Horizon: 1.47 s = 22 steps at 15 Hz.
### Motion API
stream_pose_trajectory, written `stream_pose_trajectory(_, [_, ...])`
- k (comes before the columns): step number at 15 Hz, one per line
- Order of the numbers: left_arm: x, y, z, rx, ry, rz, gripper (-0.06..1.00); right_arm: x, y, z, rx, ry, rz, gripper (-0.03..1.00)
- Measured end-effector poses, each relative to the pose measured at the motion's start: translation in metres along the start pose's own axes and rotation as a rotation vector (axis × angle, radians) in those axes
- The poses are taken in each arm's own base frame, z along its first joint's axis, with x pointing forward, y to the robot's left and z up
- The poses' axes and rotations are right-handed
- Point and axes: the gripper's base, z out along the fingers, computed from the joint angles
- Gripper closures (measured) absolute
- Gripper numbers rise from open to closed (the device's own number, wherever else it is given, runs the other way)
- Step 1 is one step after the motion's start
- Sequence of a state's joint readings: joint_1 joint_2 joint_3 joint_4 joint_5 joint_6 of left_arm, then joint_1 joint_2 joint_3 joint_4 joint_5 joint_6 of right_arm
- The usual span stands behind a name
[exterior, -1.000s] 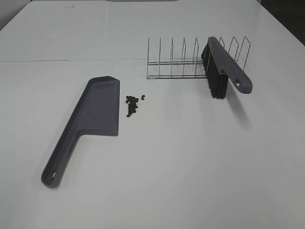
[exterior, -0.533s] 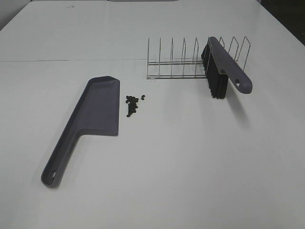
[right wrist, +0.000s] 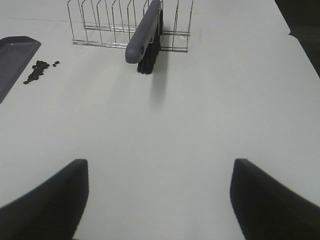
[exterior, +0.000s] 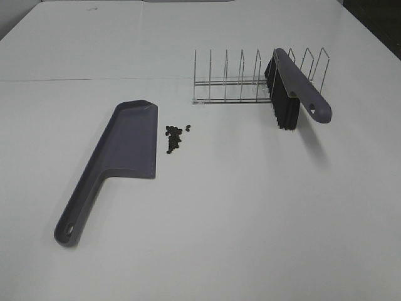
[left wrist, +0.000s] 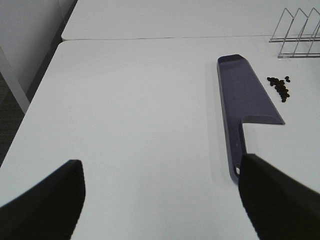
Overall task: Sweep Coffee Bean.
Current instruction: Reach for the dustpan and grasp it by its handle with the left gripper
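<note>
Coffee bean cluster point(exterior: 175, 136) lies beside the dustpan point(exterior: 128, 141), well ahead of the left fingers point(left wrist: 47, 200) and right fingers point(right wrist: 47, 205), both pairs spread apart, empty.

The white table point(exterior: 250, 219) bears a dustpan point(exterior: 125, 144), coffee beans point(exterior: 174, 137) and a wire rack point(exterior: 233, 100).

Left hand point(left wrist: 160, 161) spread wide, holding nothing; right hand point(right wrist: 160, 161) likewise spread, empty.
</note>
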<state>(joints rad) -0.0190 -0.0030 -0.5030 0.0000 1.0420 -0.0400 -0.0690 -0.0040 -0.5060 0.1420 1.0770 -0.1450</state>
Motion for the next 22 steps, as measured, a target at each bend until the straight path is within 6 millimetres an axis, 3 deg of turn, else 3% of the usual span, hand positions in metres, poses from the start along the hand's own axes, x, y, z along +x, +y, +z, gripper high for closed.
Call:
stream_pose_trajectory(19, [-0.001,0.002,0.000,-0.018,-0.006,0.010,0.16,0.000,0.000,0.000,0.000,0.000,0.000,0.28])
stream_pose_trajectory(22, [-0.024,0.000,0.010,-0.005,-0.031,0.004,0.20,0.000,0.000,0.000,0.000,0.000,0.000,0.28])
